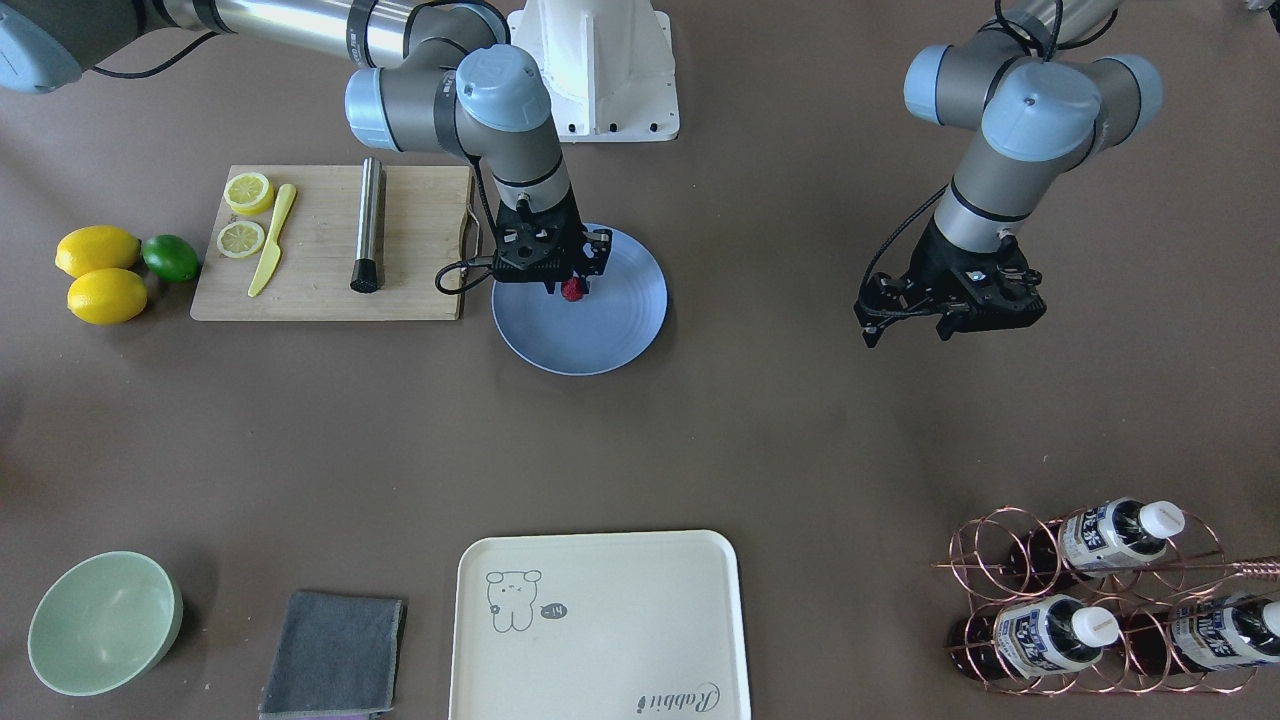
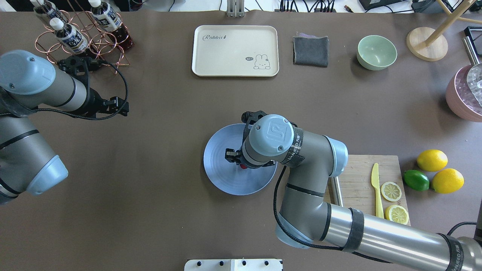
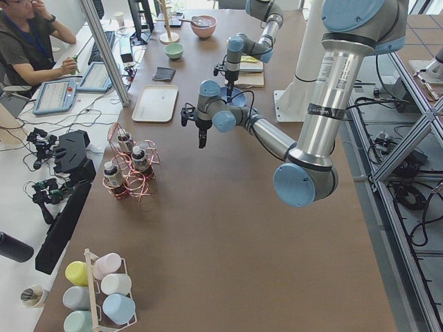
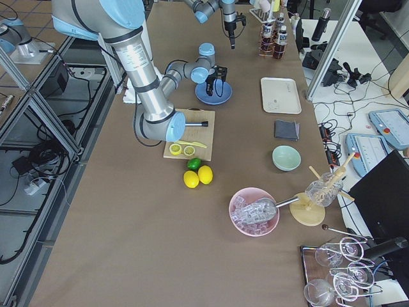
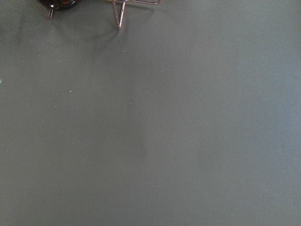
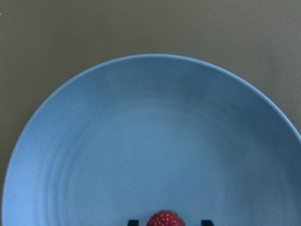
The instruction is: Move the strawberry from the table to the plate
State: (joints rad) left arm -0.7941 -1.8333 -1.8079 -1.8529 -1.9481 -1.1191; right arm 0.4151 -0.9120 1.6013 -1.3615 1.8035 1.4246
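The small red strawberry (image 1: 573, 291) sits low over the light-blue plate (image 1: 610, 330), just under my right gripper (image 1: 572, 282). In the right wrist view the strawberry (image 6: 164, 220) lies between two dark fingertips (image 6: 133, 221), with a gap on each side, so that gripper is open. Whether the berry rests on the plate (image 6: 150, 141) I cannot tell. From overhead only a red sliver of the strawberry (image 2: 244, 166) shows beneath the wrist. My left gripper (image 1: 907, 335) hangs open and empty above the bare brown table (image 1: 760, 430), far from the plate.
A wooden cutting board (image 1: 310, 290) with lemon slices, a yellow knife and a steel muddler lies beside the plate. Two lemons (image 1: 100, 275) and a lime (image 1: 170, 257) lie past it. A cream tray (image 1: 600, 625), grey cloth (image 1: 335, 655), green bowl (image 1: 100, 622) and bottle rack (image 1: 1100, 600) line the far edge.
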